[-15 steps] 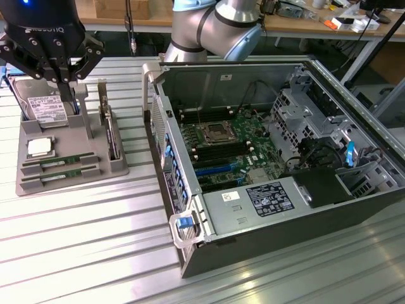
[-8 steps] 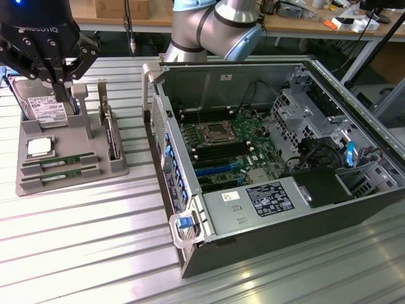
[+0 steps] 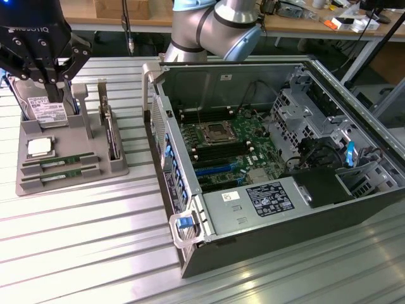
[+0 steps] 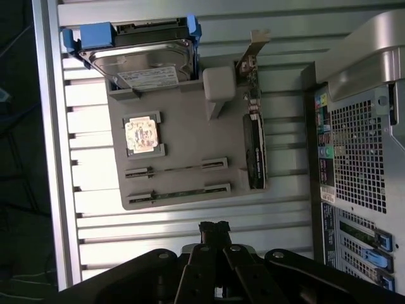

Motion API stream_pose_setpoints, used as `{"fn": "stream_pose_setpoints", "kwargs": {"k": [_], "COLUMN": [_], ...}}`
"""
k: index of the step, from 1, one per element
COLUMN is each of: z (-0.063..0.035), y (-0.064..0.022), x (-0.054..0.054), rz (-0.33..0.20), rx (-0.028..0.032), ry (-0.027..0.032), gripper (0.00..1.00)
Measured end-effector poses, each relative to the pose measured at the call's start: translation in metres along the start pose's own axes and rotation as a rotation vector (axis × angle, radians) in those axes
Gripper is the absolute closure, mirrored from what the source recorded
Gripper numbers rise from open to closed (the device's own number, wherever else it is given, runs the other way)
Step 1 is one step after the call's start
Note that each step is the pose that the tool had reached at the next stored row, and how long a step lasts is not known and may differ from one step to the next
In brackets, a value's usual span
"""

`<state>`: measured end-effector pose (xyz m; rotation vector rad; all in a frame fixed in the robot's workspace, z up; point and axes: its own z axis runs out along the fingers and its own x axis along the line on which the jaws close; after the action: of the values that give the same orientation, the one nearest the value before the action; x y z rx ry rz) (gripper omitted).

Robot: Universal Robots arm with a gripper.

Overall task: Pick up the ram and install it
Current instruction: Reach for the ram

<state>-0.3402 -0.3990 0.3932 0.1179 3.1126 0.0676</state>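
Nothing is done yet: the ram (image 3: 61, 163) lies beside a 2nd stick in the grey holder (image 4: 183, 136) on the table (image 3: 95, 234). The claw (image 3: 56, 92), pressed together and empty, hangs over the holder, apart from the ram.

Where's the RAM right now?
Two thin green RAM sticks sit in the grey plastic holder, at the exterior view's left, beside the square silver processor chip.

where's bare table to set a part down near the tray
Widest bare patch: ribbed table nearer the camera than the grey holder tray, to the exterior view's left of the computer case. The strip between tray and case is narrow. The tray is crowded: hard drive, processor, ram sticks, with the end effector above.
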Motion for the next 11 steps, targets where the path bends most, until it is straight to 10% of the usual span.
{"fn": "stream_pose_setpoints", "kwargs": {"k": [11], "z": [0.0000], "y": [-0.0004], "x": [0.0051], "rz": [0.000], "rx": [-0.0001], "ry": [-0.0001], "gripper": [0.89]}}
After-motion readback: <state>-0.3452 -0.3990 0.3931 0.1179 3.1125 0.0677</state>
